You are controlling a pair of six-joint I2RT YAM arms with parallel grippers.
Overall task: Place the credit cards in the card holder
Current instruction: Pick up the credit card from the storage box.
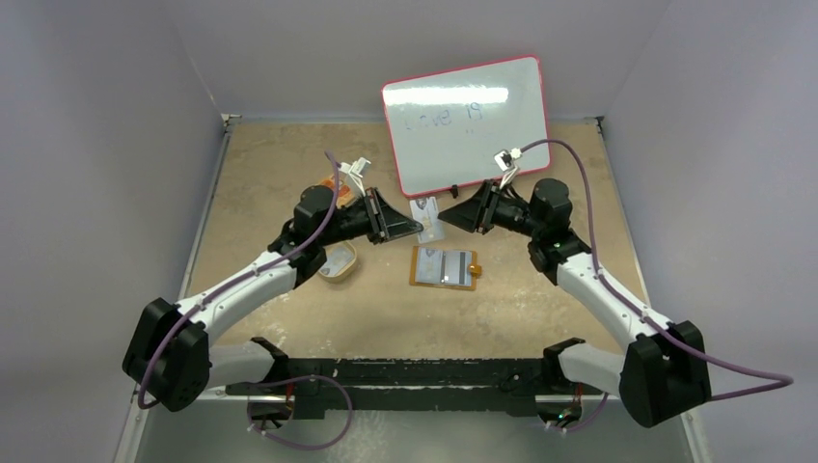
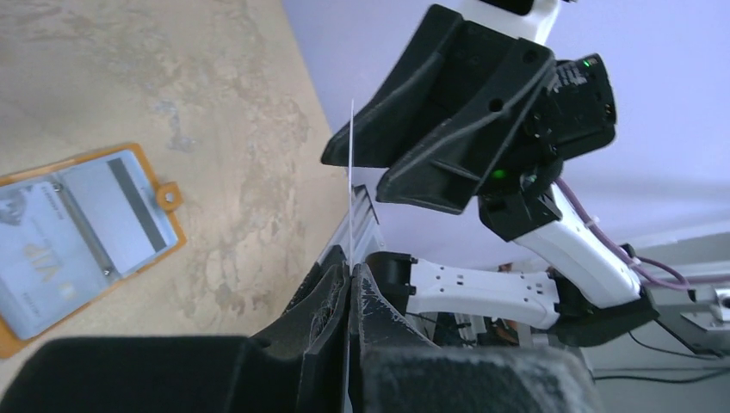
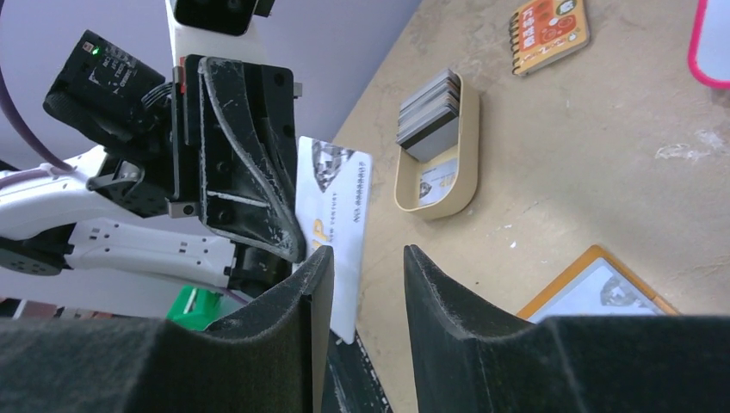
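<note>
The left gripper (image 2: 349, 284) has its jaws closed on one credit card (image 3: 336, 206), held in the air just beyond the far edge of the card holder (image 1: 416, 266), which lies open and flat on the table. The right gripper (image 3: 368, 275) faces the left gripper across that card, with its jaws parted and gripping nothing.

Governing relation: in the right wrist view the card's long axis runs roughly parallel to the right fingers. Its free long edge lies inside the gap, close against one finger (image 3: 314, 292) and well clear of the other. The right arm is the nearer free arm, so a handover appears to be the step in hand.

The card is pale, with a grey faceted emblem at one end and a printed line along one edge. From the left wrist it shows edge-on as a hairline.
</note>
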